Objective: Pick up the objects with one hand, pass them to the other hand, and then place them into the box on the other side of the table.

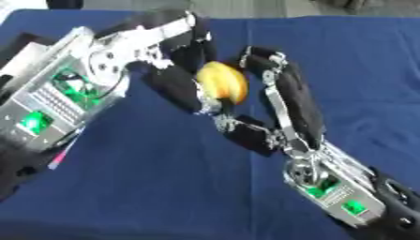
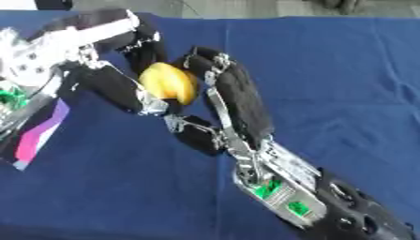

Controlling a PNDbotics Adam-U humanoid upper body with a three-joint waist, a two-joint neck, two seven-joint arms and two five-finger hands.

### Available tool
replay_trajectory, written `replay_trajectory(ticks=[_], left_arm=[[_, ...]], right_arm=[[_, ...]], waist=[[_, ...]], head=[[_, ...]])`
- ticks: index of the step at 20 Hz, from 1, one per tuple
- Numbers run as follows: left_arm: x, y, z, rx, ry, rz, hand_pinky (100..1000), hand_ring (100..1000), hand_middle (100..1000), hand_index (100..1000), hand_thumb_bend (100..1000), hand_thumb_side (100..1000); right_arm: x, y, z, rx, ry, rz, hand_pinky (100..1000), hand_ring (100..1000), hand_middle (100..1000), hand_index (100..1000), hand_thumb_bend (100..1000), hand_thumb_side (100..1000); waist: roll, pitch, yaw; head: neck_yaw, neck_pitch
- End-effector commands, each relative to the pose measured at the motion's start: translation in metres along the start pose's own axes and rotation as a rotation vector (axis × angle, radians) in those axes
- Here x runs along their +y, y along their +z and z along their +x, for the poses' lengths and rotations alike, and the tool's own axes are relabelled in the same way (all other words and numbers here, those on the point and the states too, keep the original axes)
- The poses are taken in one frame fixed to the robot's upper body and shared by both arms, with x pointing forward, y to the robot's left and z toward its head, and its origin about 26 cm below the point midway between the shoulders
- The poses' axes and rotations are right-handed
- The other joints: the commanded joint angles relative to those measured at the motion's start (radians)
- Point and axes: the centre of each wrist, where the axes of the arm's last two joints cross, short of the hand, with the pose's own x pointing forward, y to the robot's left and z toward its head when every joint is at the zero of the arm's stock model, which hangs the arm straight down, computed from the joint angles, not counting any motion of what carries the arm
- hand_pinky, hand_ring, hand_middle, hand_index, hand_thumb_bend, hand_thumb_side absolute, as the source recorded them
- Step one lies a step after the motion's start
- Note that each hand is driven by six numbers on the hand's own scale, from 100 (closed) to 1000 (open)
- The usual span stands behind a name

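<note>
Two hands are seen meeting over the blue tabletop (image 1: 147, 187), with a yellow rounded object (image 1: 222, 82) held between them just above frame centre. The left hand (image 1: 176, 86) enters from 10 o'clock; its fingers are curled over and beside the object, thumb side below, so the object is pinched by it. The right hand (image 1: 291, 101) comes up from 5 o'clock, its long fingers bent round the object's 3 o'clock side, fingertips near the top. Contact of the right fingertips with the object appears likely, but it cannot be told for sure. The object is judged to be off the tabletop, mid-air.

Step in hand is judged to be the hand-to-hand pass, about midway through the task. For a clean pass, the receiving fingers should be closed fully round the object before the giving fingers are relaxed; release should be slow, and the wrists kept steady so the rounded object is not rolled out. Which hand is giving cannot be told.

No box is visible in either view; only a pink-and-white item (image 2: 37, 133) is seen at 9 o'clock in the right eye view.
</note>
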Motion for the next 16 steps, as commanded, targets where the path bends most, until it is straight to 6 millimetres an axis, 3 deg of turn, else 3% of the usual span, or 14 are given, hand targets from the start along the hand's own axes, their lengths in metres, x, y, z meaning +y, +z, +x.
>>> replay_trajectory(ticks=[1, 4, 6, 8, 9, 12, 13, 14, 15, 16], left_arm=[[0.0067, -0.0005, -0.0082, 0.113, 0.046, -0.047, 570, 437, 308, 348, 586, 100], [0.0062, 0.0008, -0.0073, 0.104, 0.053, -0.039, 555, 431, 299, 333, 599, 100], [0.0057, 0.0014, -0.0072, 0.101, 0.056, -0.037, 542, 422, 287, 316, 617, 100], [0.0051, 0.0016, -0.0077, 0.101, 0.058, -0.034, 534, 418, 282, 311, 630, 100], [0.0049, 0.0016, -0.0079, 0.101, 0.058, -0.032, 529, 415, 278, 309, 638, 100], [0.005, 0.0022, -0.0074, 0.098, 0.059, -0.024, 523, 411, 279, 320, 634, 100], [0.005, 0.0022, -0.0071, 0.096, 0.061, -0.023, 522, 411, 281, 329, 631, 100], [0.0049, 0.002, -0.0067, 0.094, 0.064, -0.023, 525, 414, 292, 351, 610, 100], [0.0048, 0.0019, -0.0062, 0.091, 0.067, -0.023, 529, 421, 302, 364, 593, 100], [0.0047, 0.0019, -0.0059, 0.089, 0.069, -0.023, 535, 433, 320, 384, 569, 100]], right_arm=[[-0.0086, -0.0055, 0.0069, -0.052, 0.006, -0.028, 733, 556, 481, 606, 100, 100], [-0.0086, -0.005, 0.0066, -0.052, 0.021, -0.014, 741, 585, 517, 648, 100, 100], [-0.0086, -0.0044, 0.0062, -0.051, 0.035, -0.001, 757, 628, 568, 701, 209, 100], [-0.0086, -0.0041, 0.0059, -0.052, 0.053, 0.01, 770, 661, 598, 730, 255, 100], [-0.0087, -0.004, 0.0057, -0.053, 0.063, 0.014, 781, 683, 618, 753, 263, 153], [-0.0086, -0.0039, 0.0057, -0.06, 0.08, 0.021, 786, 690, 624, 764, 257, 190], [-0.0083, -0.0039, 0.006, -0.065, 0.077, 0.023, 780, 664, 596, 732, 257, 116], [-0.0081, -0.004, 0.0063, -0.07, 0.072, 0.024, 776, 649, 573, 708, 229, 100], [-0.0079, -0.004, 0.0066, -0.072, 0.063, 0.02, 765, 619, 529, 664, 113, 100], [-0.0079, -0.0042, 0.0068, -0.072, 0.05, 0.012, 757, 593, 498, 628, 100, 100]], waist=[[0.003, -0.016, -0.001], [0.003, -0.017, 0.0], [0.003, -0.017, -0.001], [0.002, -0.018, -0.001], [0.002, -0.018, -0.001], [0.002, -0.018, -0.001], [0.002, -0.018, -0.001], [0.001, -0.017, -0.001], [0.001, -0.017, -0.001], [0.001, -0.017, -0.002]], head=[[0.003, 0.001], [0.003, 0.001], [0.005, 0.001], [0.005, 0.0], [0.006, 0.0], [0.006, -0.002], [0.005, -0.004], [0.005, -0.004], [0.005, -0.003], [0.006, -0.003]])
